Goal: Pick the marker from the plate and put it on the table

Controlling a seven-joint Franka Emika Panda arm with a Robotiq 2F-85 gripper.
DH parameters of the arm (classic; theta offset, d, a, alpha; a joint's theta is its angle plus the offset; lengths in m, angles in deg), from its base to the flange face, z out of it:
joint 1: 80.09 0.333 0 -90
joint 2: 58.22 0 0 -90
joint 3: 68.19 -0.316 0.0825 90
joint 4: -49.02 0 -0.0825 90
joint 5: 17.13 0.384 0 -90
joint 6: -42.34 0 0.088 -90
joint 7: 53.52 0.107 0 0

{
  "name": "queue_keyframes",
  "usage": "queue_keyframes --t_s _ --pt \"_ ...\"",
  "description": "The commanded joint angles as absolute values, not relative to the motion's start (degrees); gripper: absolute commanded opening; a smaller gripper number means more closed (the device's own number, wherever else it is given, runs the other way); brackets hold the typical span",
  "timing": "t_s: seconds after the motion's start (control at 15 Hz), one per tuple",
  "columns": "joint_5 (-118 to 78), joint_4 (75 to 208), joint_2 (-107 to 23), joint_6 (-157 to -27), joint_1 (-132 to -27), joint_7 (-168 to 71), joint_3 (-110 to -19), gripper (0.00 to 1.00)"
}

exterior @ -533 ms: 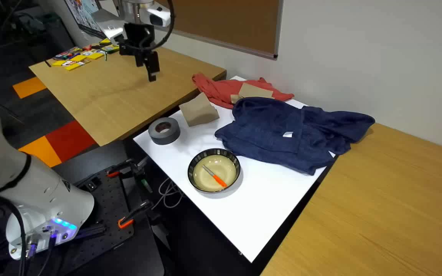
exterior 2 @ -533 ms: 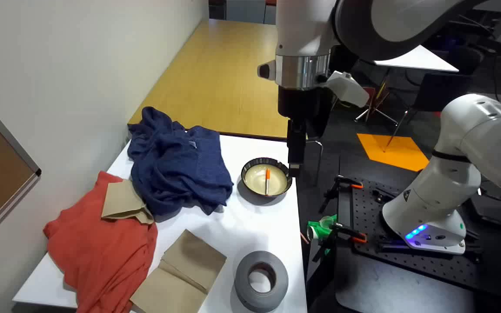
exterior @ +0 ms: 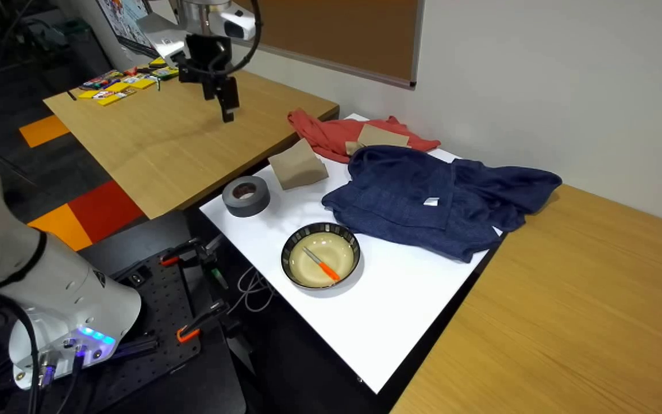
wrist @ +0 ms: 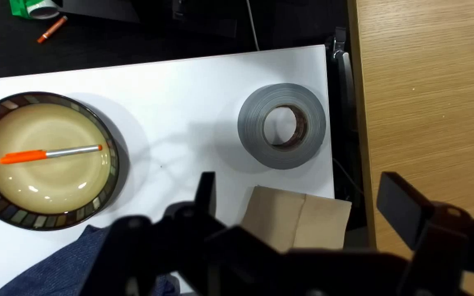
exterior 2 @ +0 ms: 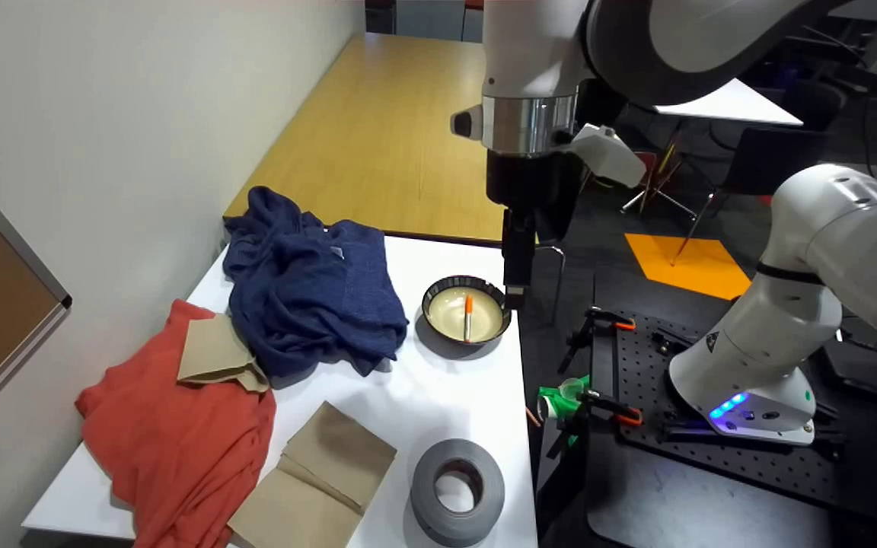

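The marker (wrist: pixel 52 153), an orange-red stick with a silver-grey part, lies inside the round plate (wrist: pixel 52 185) in the wrist view. The marker also shows in both exterior views (exterior: pixel 322 264) (exterior 2: pixel 468 318). The plate, dark-rimmed and tan inside (exterior: pixel 315 277) (exterior 2: pixel 446 308), stands on the white table (exterior: pixel 383 328) (exterior 2: pixel 423 396). My gripper (wrist: pixel 298 181) is open, with its two fingers wide apart and nothing between them. In both exterior views the gripper (exterior: pixel 227 112) (exterior 2: pixel 516 293) hangs in the air, well above the table level and apart from the plate.
A grey tape roll (wrist: pixel 282 154) and folded brown cardboard (wrist: pixel 294 213) lie near the table's end. A navy cloth (exterior: pixel 411 201) lies beside the plate. A red cloth (exterior 2: pixel 180 426) lies behind. Wooden tabletops (exterior: pixel 566 316) adjoin both ends.
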State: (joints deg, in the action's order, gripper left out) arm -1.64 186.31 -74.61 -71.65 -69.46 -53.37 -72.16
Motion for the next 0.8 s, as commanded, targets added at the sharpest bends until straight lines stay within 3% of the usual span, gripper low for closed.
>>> queue_keyframes --t_s 0.0,0.73 --pt "-3.2 186.7 -74.3 -76.3 -71.9 -48.7 -73.5 1.0" --pt "-15.2 190.6 -69.5 -97.6 -80.9 -20.3 -73.4 1.0"
